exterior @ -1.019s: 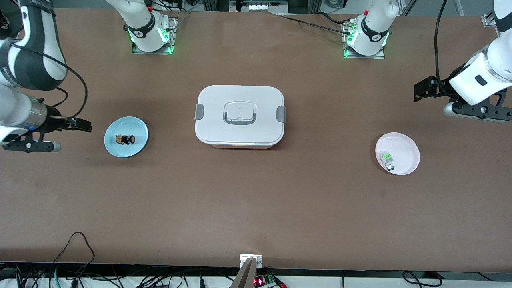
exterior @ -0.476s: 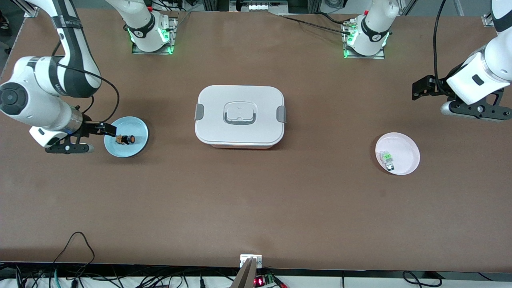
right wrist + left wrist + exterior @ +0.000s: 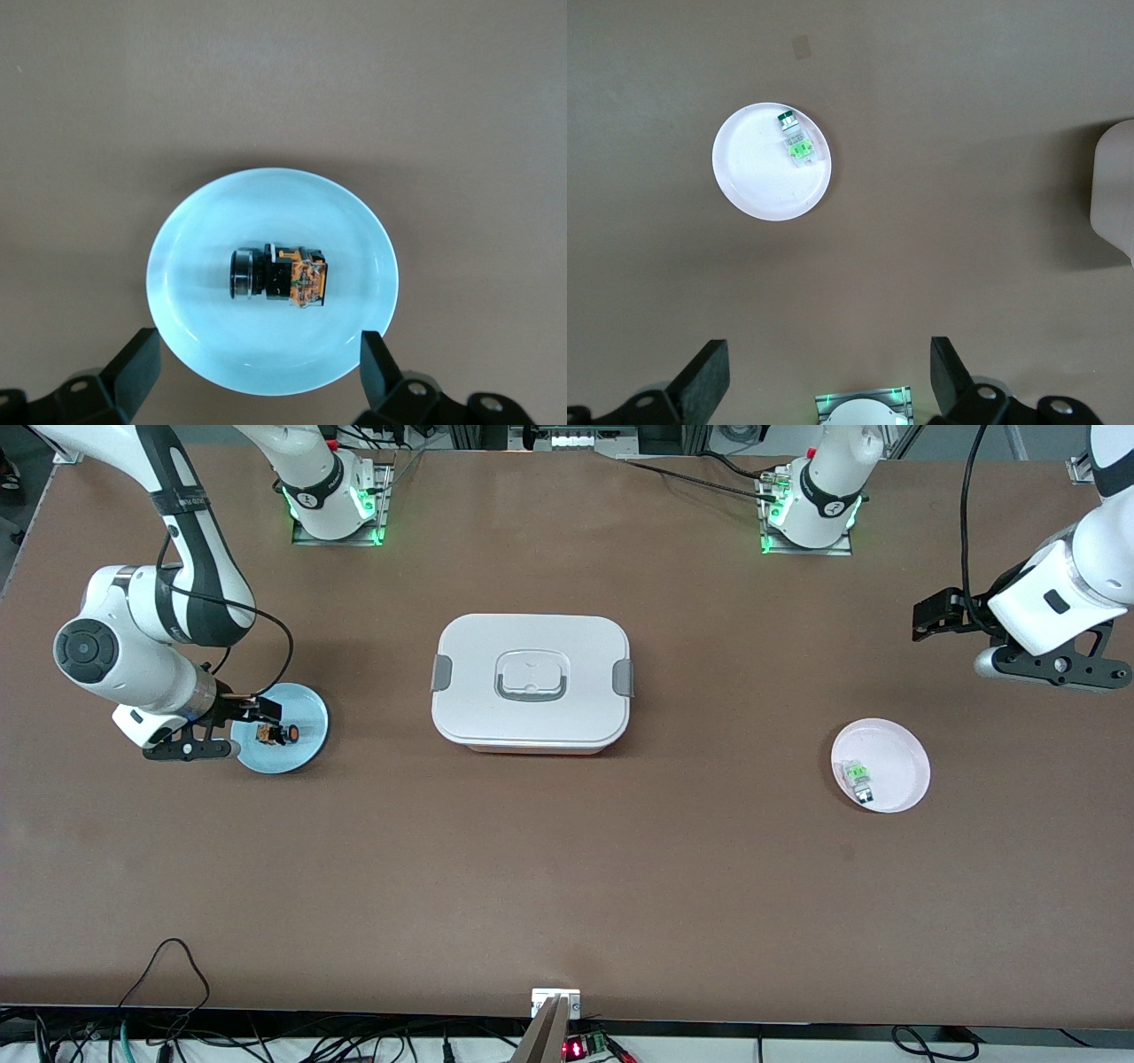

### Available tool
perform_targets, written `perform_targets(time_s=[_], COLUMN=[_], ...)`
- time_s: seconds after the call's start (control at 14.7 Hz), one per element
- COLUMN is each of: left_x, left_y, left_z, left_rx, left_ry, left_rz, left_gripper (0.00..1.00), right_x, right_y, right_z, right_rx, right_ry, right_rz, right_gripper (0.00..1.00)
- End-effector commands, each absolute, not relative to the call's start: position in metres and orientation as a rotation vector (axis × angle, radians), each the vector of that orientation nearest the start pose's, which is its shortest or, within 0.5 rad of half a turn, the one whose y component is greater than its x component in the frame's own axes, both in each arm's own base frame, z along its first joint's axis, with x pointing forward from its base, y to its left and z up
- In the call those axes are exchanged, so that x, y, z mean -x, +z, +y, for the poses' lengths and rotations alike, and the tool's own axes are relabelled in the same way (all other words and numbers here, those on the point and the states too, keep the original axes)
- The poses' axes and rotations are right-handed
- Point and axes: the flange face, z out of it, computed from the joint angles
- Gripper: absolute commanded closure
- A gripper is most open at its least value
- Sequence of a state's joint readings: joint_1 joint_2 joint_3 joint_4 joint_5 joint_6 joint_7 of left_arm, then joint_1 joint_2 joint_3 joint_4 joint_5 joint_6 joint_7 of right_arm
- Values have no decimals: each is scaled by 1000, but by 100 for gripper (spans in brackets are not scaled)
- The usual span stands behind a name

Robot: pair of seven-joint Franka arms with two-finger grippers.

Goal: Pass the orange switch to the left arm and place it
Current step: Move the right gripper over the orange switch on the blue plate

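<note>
Front view: the right gripper (image 3: 266,710) hangs over the blue plate (image 3: 306,740) at the right arm's end of the table, jaws spread wide and holding nothing. The orange switch (image 3: 275,733) lies on that plate. The box (image 3: 530,682) stands mid-table, lid on. The left gripper (image 3: 928,617) waits, released, over bare table near the pink plate (image 3: 904,760) that carries the green switch (image 3: 858,776).
</note>
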State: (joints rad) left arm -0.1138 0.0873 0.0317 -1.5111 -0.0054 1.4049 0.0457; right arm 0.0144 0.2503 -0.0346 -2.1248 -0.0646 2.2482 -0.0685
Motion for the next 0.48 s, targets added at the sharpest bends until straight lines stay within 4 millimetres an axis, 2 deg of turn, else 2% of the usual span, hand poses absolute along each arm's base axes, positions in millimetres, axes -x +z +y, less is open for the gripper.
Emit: perform_targets(time_s=[0.0, 0.14, 0.41], left_x=[-558, -558, -558], left_y=[599, 599, 599], left_z=[-46, -46, -47], left_rx=[3110, 3110, 3110], left_ry=[299, 299, 299], left_rz=[183, 183, 185], left_gripper=[0, 0, 0], right_x=[-557, -558, -561], right_y=[265, 257, 227], right_z=[-26, -30, -37], right_rx=[3172, 3172, 3176], right_ry=[212, 211, 187], right_rz=[-273, -244, -144], right_gripper=[0, 0, 0])
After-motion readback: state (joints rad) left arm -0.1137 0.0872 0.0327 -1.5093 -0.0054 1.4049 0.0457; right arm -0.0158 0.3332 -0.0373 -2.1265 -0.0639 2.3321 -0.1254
